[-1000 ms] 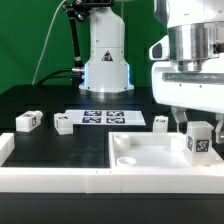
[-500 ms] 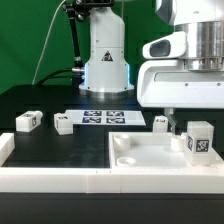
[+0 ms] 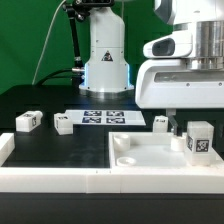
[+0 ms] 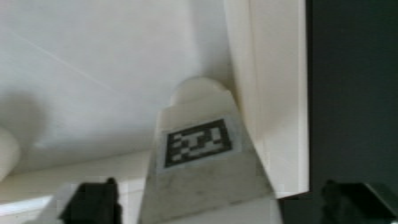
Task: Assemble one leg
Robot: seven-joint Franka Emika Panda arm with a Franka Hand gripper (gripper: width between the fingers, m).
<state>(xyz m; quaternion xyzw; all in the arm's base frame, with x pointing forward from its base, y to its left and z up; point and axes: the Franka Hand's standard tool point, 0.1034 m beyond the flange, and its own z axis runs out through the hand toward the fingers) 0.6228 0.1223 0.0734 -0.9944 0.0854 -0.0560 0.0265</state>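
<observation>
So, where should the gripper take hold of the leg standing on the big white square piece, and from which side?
Probably from straight above, on the upper part of the leg, closing across its two opposite flat sides. It stands upright on the square piece, so its top is free. In the wrist view the leg already lies between the fingers.

Arm base upright at back centre. Wrist and hand housing fill the exterior view's upper right. End effector points down, jaws spread apart, dark fingertips either side, gripping nothing.
</observation>
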